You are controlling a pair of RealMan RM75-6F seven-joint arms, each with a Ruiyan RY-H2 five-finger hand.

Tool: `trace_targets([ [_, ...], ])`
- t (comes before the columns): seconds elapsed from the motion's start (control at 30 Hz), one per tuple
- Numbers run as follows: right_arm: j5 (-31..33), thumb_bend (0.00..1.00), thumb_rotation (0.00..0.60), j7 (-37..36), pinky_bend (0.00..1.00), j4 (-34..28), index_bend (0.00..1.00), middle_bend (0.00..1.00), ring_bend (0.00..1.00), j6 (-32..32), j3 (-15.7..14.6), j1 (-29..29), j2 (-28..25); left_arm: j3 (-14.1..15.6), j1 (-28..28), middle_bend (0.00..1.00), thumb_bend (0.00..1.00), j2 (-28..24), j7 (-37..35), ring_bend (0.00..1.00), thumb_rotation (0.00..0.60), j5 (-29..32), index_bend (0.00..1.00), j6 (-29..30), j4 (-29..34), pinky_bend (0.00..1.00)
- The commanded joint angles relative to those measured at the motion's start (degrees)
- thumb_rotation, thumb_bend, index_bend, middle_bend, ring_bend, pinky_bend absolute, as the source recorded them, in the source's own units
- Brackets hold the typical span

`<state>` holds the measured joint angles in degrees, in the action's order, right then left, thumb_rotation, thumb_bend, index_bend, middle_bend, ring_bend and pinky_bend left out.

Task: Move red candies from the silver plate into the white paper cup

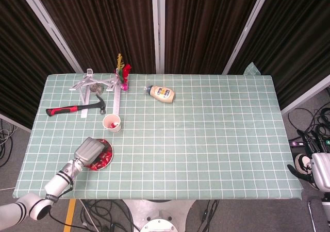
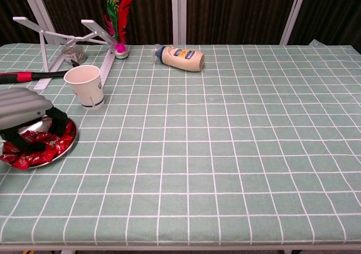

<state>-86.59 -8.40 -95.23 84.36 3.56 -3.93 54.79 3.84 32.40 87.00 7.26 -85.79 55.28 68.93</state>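
One cup (image 2: 85, 86), plate (image 2: 63, 150), hammer (image 1: 77, 108), bottle (image 2: 181, 57).

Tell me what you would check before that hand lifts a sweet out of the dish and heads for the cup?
1. Left hand over the silver plate: ok, fingers are down among the red candies.
2. Candy actually pinched: cannot tell, the palm hides the fingertips.
3. White paper cup upright, mouth open: ok.
4. Room in the cup: ok, only a little red shows inside.
5. Path from plate to cup: ok, nothing between them; the hammer lies beyond.
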Motion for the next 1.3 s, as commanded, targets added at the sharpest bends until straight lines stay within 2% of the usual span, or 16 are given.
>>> trace_targets([
  [0.03,0.0,0.1,0.6,-0.1,0.2,0.0,0.08,0.15,0.0,0.0,0.0,0.0,0.0,0.1,-0.2,0.66,0.41,0.3,-0.9,0.95,0.6,-0.2,0.62,0.0,-0.5,1.0],
  [0.3,-0.1,0.1,0.6,-0.6,0.2,0.2,0.08,0.15,0.0,0.2,0.0,0.1,-0.2,-0.3,-0.8,0.71,0.46,-0.4,-3.6,0.96,0.6,-0.8,0.66,2.0,-0.2,1.0],
  [0.53,-0.3,0.1,0.6,-0.9,0.21,0.4,0.08,0.15,0.0,0.3,0.0,0.1,-0.1,-2.1,-1.1,0.72,0.47,-4.7,-7.0,0.96,0.6,-0.1,0.66,4.0,5.3,1.0],
  [0.7,-0.3,0.1,0.6,-1.2,0.21,0.6,0.08,0.15,0.0,0.2,-0.1,0.1,-0.1,-4.6,-0.3,0.72,0.47,-7.8,-7.9,0.96,0.6,1.1,0.66,4.5,8.4,1.0],
  [0.83,-0.4,0.1,0.6,-1.4,0.21,0.7,0.08,0.15,0.0,0.3,-0.1,0.1,-0.1,-7.9,1.8,0.72,0.47,-8.7,-8.9,0.96,0.6,3.0,0.66,3.4,9.1,1.0],
  [1.07,-0.2,0.1,0.6,-1.5,0.21,0.9,0.08,0.15,0.01,0.3,0.0,0.2,0.0,-12.8,7.0,0.7,0.46,-6.5,-9.3,0.96,0.6,7.3,0.65,-1.7,6.0,1.0],
  [1.3,0.4,0.1,0.6,-1.8,0.22,1.3,0.08,0.15,0.01,0.3,0.0,0.4,-0.1,-13.8,10.0,0.68,0.46,-3.0,-5.9,0.96,0.6,9.9,0.63,-4.9,1.4,1.0],
])
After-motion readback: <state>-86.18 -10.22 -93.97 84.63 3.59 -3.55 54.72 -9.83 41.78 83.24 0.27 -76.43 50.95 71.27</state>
